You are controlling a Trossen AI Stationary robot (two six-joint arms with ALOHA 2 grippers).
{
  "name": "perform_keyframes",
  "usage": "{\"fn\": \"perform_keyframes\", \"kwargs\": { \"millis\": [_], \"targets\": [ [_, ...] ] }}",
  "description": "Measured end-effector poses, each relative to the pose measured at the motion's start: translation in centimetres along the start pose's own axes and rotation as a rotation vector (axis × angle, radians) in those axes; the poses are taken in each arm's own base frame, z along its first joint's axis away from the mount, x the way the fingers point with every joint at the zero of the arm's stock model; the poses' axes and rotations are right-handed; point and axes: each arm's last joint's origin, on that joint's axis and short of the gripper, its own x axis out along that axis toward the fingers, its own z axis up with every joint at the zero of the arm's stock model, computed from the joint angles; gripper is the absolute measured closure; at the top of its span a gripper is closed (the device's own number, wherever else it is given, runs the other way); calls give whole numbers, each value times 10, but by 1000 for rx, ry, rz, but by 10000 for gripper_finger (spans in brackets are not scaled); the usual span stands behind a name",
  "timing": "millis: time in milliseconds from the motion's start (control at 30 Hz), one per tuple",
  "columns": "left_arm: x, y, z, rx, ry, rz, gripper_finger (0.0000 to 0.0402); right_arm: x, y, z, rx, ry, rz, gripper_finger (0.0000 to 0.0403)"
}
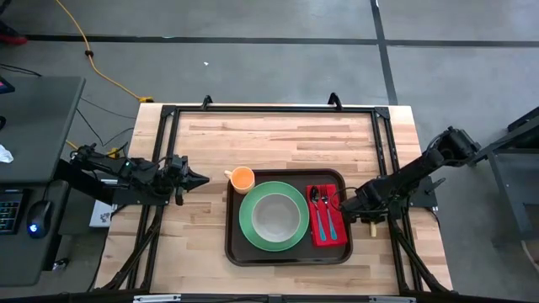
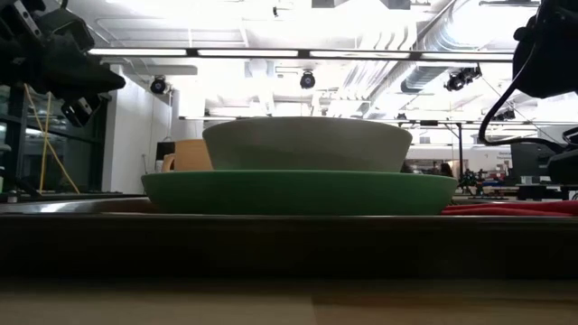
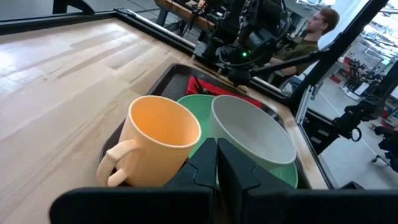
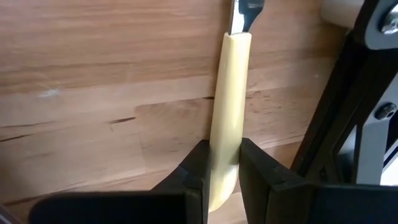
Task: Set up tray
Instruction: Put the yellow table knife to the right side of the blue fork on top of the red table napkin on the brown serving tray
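Note:
The dark brown tray lies mid-table and carries a green plate with a grey bowl on it. An orange cup stands at its far left corner. A red napkin on its right side bears a spoon and blue-handled cutlery. My left gripper hovers shut left of the cup, apart from it. My right gripper is right of the tray, shut on a cream-handled piece of cutlery that lies on the wood. My right gripper pinches the cream handle by its two long sides, near its free end, between the two fingers. The fingers come steeply from above, slanting in from the table's right. The handle lies flat on the table, its metal part pointing away from the fingers.
A black frame runs around the tabletop. Bare wood stretches beyond the tray's far side. In the low view the bowl and plate rise above the tray's rim. A person sits beyond the table's right side.

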Motion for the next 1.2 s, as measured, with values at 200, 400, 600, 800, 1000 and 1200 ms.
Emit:
{"fn": "perform_keyframes", "kwargs": {
  "millis": [200,400,600,800,1000,1200],
  "targets": [
    [0,0,0,-1,0,0,357,0,0,-1,-1,13,-5,365],
    [0,0,0,-2,0,0,357,-1,0,-1,-2,19,-5,364],
    [0,0,0,-8,0,1,357,-7,-4,-2,-14,30,27,362],
    [0,0,0,-10,0,1,357,-16,-10,1,-6,45,57,378],
    [0,0,0,-14,-1,0,357,-24,-11,4,3,52,112,387],
    [0,0,0,-15,-1,1,357,-25,-11,7,9,35,128,384]
  ]
}}
